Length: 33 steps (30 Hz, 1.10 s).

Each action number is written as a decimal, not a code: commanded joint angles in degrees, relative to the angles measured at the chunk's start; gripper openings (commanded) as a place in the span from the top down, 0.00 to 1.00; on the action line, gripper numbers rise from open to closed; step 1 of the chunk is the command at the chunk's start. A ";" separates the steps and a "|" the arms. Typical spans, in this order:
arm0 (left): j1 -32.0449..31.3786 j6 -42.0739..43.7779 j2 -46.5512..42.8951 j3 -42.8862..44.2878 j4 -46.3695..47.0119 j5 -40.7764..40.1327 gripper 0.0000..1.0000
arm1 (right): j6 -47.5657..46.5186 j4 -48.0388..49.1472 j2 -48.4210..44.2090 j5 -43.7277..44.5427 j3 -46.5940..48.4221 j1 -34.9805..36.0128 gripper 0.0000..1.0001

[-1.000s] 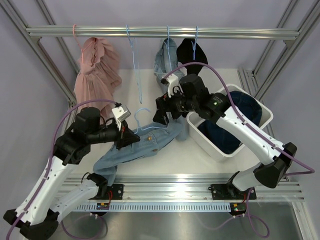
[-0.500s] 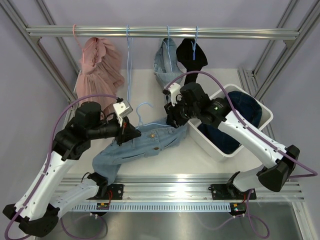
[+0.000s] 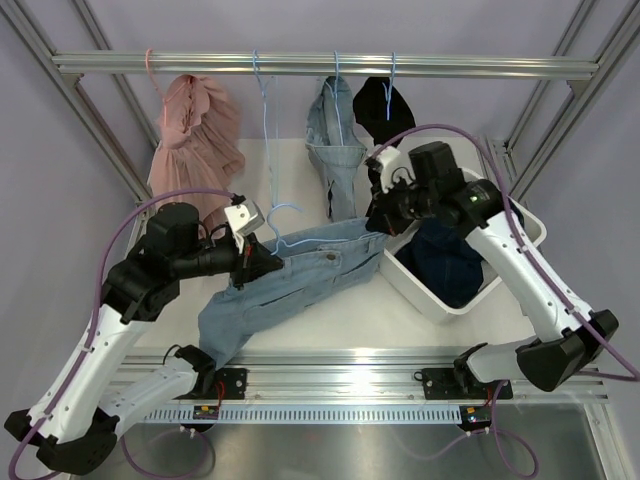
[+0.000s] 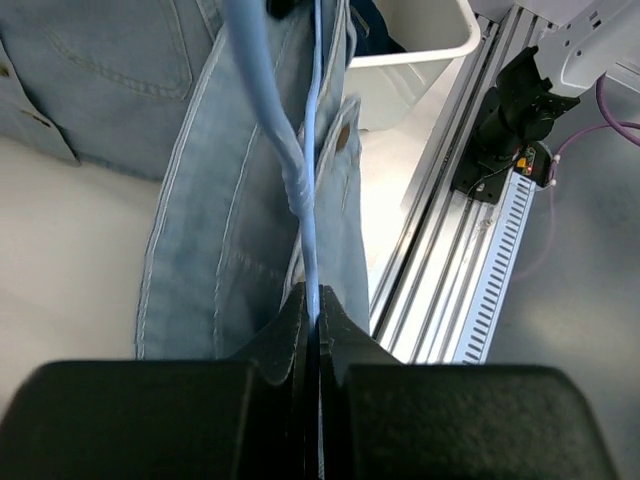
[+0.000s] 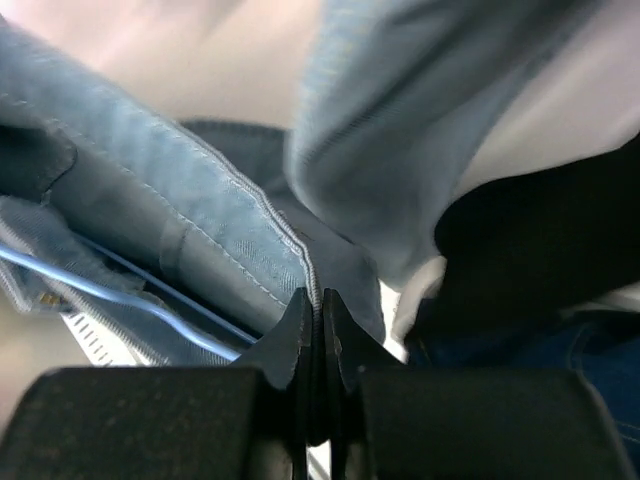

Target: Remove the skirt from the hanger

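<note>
The light denim skirt (image 3: 300,270) hangs stretched above the table between my two grippers, with a pale blue wire hanger (image 3: 283,215) still inside its waist. My left gripper (image 3: 262,262) is shut on the hanger; the left wrist view shows the hanger wire (image 4: 300,190) pinched between the fingers of the left gripper (image 4: 312,300), over the skirt (image 4: 230,230). My right gripper (image 3: 378,222) is by the bin's near-left corner. In its wrist view the right gripper (image 5: 316,300) is shut on the skirt's seamed edge (image 5: 180,210), with the hanger wire (image 5: 100,290) showing to the left.
A white bin (image 3: 530,235) holding dark blue cloth stands at the right. From the top rail (image 3: 320,65) hang a pink garment (image 3: 190,140), an empty blue hanger (image 3: 262,120), a denim garment (image 3: 335,140) and a black garment (image 3: 385,105). Aluminium frame rails (image 4: 450,230) border the table's near edge.
My right gripper has shut on the skirt's edge and moved right toward the bin, drawing the denim out straight. The left gripper has held its grip on the hanger and barely shifted.
</note>
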 commanded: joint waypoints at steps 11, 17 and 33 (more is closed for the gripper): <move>0.02 2.87 -3.58 2.63 4.51 1.47 1.00 | -12.03 2.62 -9.90 -13.70 -7.80 -22.29 1.00; 0.11 -3.97 -3.84 0.45 16.23 0.67 1.00 | -12.82 2.53 -10.25 -32.57 -11.76 -22.47 1.00; -1.91 -26.32 0.38 -6.42 49.96 -10.56 1.00 | -12.29 8.07 -7.26 -22.07 -14.04 -7.44 0.84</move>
